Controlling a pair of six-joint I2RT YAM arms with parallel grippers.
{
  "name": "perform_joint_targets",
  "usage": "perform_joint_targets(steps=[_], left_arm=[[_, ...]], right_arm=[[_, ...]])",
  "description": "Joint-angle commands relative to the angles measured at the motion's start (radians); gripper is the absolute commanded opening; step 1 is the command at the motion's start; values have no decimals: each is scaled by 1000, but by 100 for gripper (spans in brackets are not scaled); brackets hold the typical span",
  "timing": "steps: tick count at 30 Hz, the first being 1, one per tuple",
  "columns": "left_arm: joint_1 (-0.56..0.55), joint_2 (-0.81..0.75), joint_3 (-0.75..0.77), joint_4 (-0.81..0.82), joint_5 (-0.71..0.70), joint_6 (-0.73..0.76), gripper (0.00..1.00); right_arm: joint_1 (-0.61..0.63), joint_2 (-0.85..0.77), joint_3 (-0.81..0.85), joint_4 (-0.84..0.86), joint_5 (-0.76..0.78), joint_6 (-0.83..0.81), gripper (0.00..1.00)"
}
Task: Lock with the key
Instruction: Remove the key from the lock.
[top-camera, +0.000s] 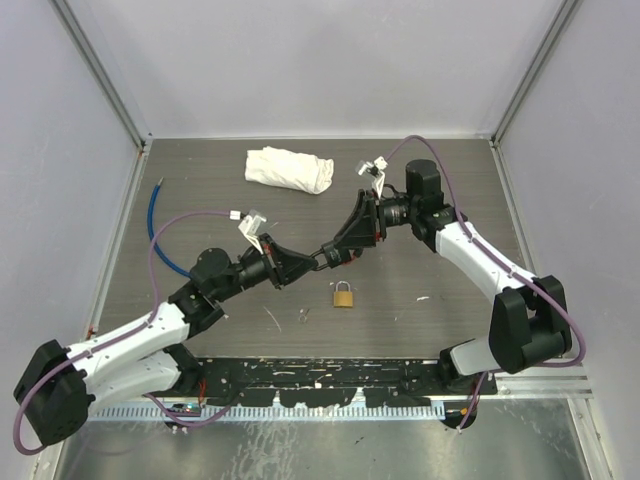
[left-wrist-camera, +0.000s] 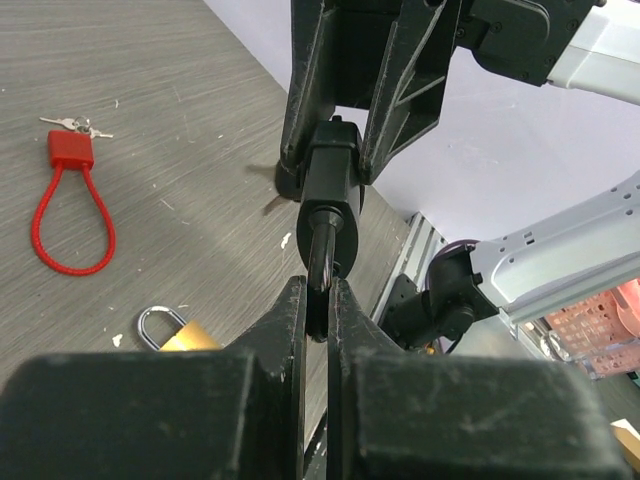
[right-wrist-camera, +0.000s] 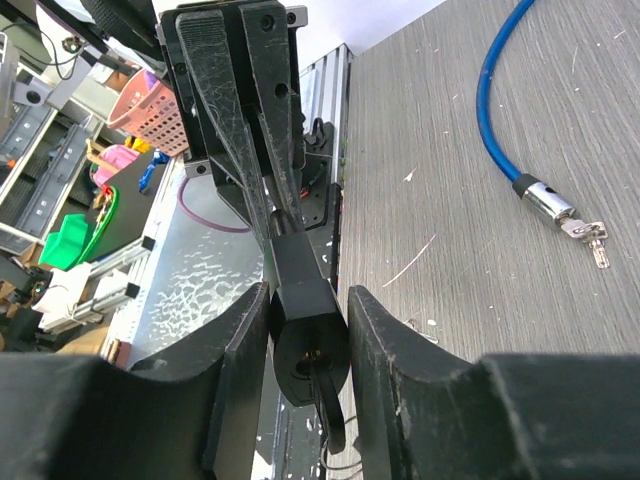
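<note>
Left wrist: L gripper (left-wrist-camera: 318, 292) pinches dark stub (left-wrist-camera: 325, 262) sticking from black lock (left-wrist-camera: 335, 160); R gripper (right-wrist-camera: 308, 305) clamps lock body, mid-air.

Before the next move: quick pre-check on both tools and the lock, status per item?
1. Right tool clamped across the black lock: ok.
2. Left tool shut on the thin dark part at the lock's rounded end: ok.
3. That part is the key and is fully seated: cannot tell.
4. Lock held off the table, between both arms: ok.
5. Brass padlock lies on the table, apart from both tools: ok.
</note>
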Motion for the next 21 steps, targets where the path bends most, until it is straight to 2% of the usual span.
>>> perform_joint_targets(steps=[1, 2, 3, 6, 10, 14, 16, 21], left_arm=[[18, -33, 7, 136, -45, -32, 0], [25, -32, 0, 146, -40, -42, 0], [32, -31, -6, 159, -30, -54, 0], [63, -18, -25, 201, 26, -97, 3], [105, -13, -68, 264, 99, -157, 26], [110, -6, -98, 313, 121, -186, 65], [110, 8, -93, 311, 135, -187, 68], [109, 65, -73, 316, 174, -193, 66]], right_arm=[[50, -23, 11, 43, -70, 24, 15], [49, -24, 14, 44, -70, 23, 5], [49, -26, 18, 43, -68, 23, 2], [47, -35, 19, 45, -66, 21, 1], [28, -37, 23, 46, -67, 22, 1], [24, -39, 21, 44, -58, 23, 1], [24, -38, 20, 44, -58, 23, 1], [23, -35, 17, 43, -44, 24, 1]])
